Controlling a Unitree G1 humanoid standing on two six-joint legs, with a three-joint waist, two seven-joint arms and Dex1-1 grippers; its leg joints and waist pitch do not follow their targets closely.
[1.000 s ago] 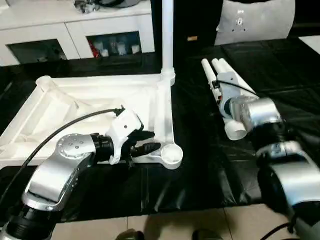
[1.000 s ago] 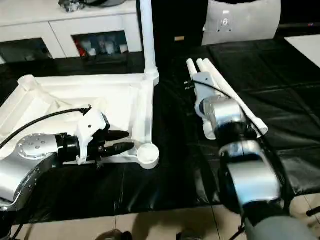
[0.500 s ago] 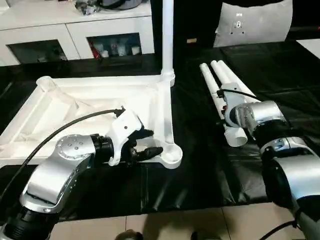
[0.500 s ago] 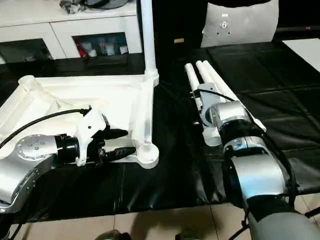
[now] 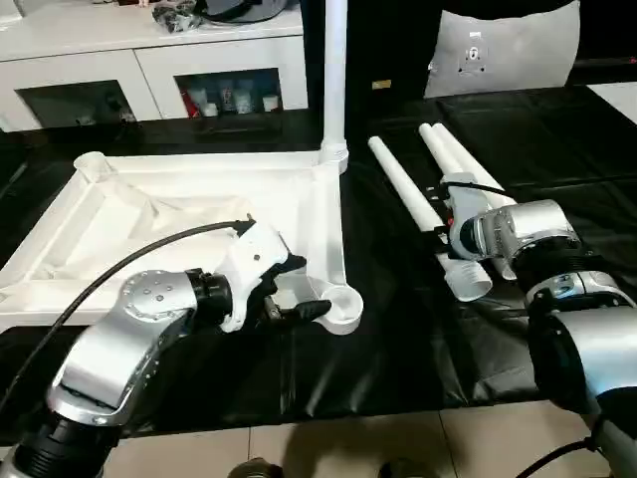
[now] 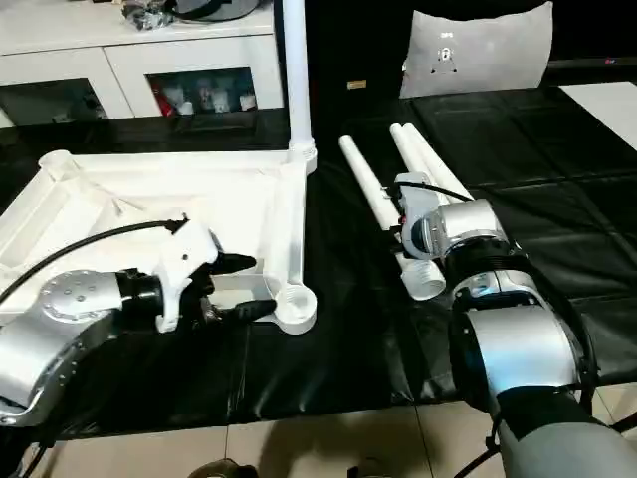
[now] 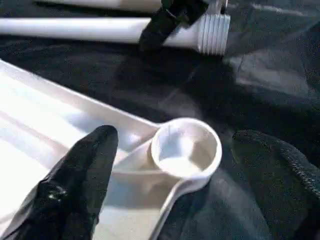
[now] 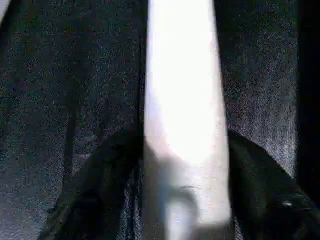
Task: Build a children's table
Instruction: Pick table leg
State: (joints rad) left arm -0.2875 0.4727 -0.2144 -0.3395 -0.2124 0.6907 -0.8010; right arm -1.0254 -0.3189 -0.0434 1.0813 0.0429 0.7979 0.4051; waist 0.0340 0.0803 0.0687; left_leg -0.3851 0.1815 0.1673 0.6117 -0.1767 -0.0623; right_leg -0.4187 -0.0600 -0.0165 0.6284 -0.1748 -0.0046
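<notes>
White plastic makes up the whole table: its square top (image 5: 189,214) lies upside down on the black sheet (image 5: 398,339), rim up, to the robot's left of centre. One leg (image 5: 334,75) already stands upright in the far corner socket next to the black gap. The near corner socket (image 7: 186,148) on that same side is an open round cup with nothing in it.

The left gripper (image 7: 175,165) sits at that near socket with its two black fingers (image 7: 82,170) spread wide, one over the rim of the top and the other out over the black sheet, so the socket lies between them without being gripped. It holds nothing.

Three loose legs (image 5: 453,174) lie on the sheet to the right of the top, well apart from it. One of them (image 5: 403,189) lies angled away from the other two, with its threaded end (image 5: 468,282) toward the robot. The right gripper (image 8: 182,165) is at that leg, near the threaded end, with a black finger (image 8: 95,190) on either side of the white shaft; the fingers look close against it, though whether they have clamped it I cannot tell.

A white cabinet (image 5: 149,60) with glass doors stands beyond the top, and a grey-white cushion (image 5: 503,50) leans at the far right.
</notes>
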